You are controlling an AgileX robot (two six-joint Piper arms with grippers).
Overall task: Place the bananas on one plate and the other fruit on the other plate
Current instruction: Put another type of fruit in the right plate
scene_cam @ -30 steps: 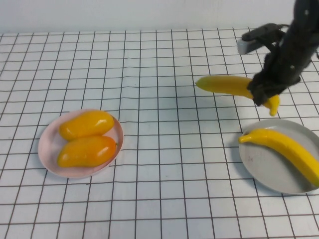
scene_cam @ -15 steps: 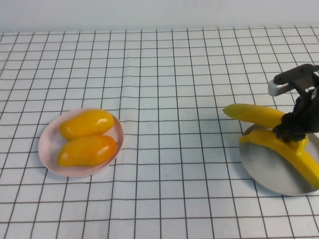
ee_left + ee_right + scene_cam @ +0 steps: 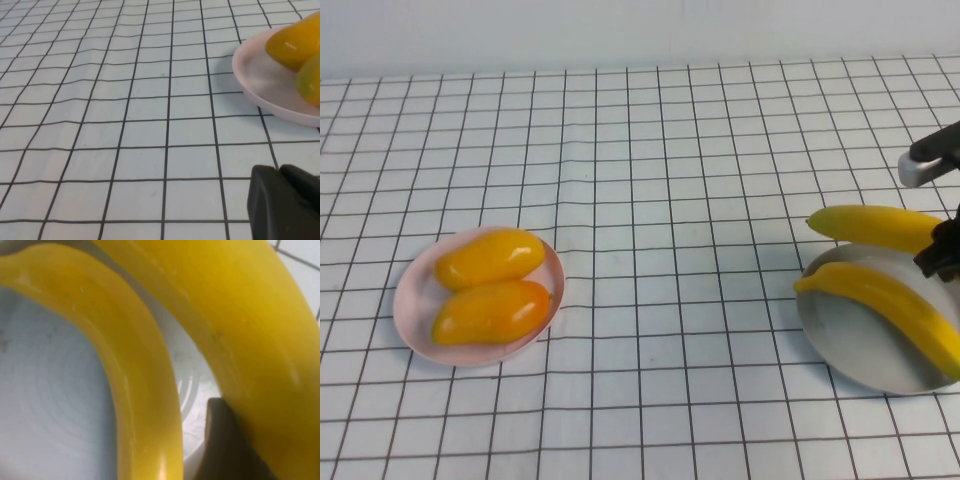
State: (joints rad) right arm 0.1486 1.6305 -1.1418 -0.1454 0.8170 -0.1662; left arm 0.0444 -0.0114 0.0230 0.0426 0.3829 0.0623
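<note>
My right gripper (image 3: 940, 256) is at the far right edge, shut on a banana (image 3: 873, 226) that it holds at the far rim of the grey-blue plate (image 3: 848, 352). The second banana (image 3: 885, 300) lies across that plate. In the right wrist view one dark finger (image 3: 222, 445) presses the held banana (image 3: 250, 340), with the lying banana (image 3: 130, 370) and the plate (image 3: 50, 415) beside it. Two mangoes (image 3: 490, 257) (image 3: 492, 311) lie on the pink plate (image 3: 410, 322) at the left. My left gripper (image 3: 281, 200) is shut and empty, low over the cloth near the pink plate (image 3: 265, 85).
A white cloth with a black grid (image 3: 660, 200) covers the table. A pale wall runs along the far edge. The left wrist view shows parts of both mangoes (image 3: 295, 40) on the pink plate.
My right gripper has carried the banana to the right and nearer, from the open cloth to the grey-blue plate's far rim. The mangoes and the other banana have not moved.
</note>
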